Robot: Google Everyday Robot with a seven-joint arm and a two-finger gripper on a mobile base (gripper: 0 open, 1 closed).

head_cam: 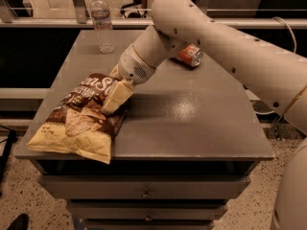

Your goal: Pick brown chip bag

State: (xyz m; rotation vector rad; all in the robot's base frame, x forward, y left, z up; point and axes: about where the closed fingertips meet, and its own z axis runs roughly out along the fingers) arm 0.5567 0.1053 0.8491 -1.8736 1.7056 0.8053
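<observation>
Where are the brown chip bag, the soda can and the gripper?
brown chip bag (79, 123): camera view, on the pictured chips at its middle.
soda can (190, 55): camera view, on the side wall of the lying can.
gripper (115, 98): camera view, on its pale end, down at the bag's upper right edge.

Dim, table (225, 133) glare, shadow by jaws gripping brown chip bag (79, 126)

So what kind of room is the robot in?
Probably an office or a lab: there's a grey drawer cabinet and a speckled floor. The hand rests on the brown chip bag on the cabinet's left side.
</observation>
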